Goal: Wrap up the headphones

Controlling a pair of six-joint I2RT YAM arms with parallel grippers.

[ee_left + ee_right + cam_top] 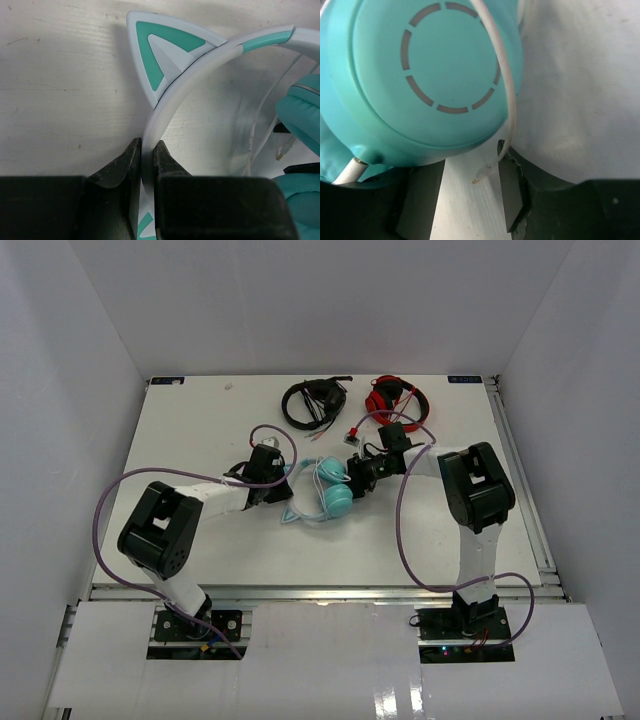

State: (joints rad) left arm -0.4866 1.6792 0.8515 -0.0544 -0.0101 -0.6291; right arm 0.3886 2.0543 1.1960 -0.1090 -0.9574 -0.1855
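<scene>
The teal headphones [328, 496] lie at the middle of the table, cups to the right, pale headband to the left. My left gripper [279, 480] is shut on the headband [148, 150], just below one cat ear [165, 50]; a teal cup [303, 117] shows at the right edge. My right gripper [353, 478] is open right beside the other cup [427, 80]. The thin white cable [508, 90] curves over that cup. Its plug end [482, 175] hangs loose between my right gripper's [467, 197] fingers, near the right finger [512, 195].
Black headphones [313, 400] and red headphones [396, 398] lie at the back of the table. A small plug [352, 435] lies in front of them. White walls enclose the table on three sides. Purple arm cables loop beside each arm.
</scene>
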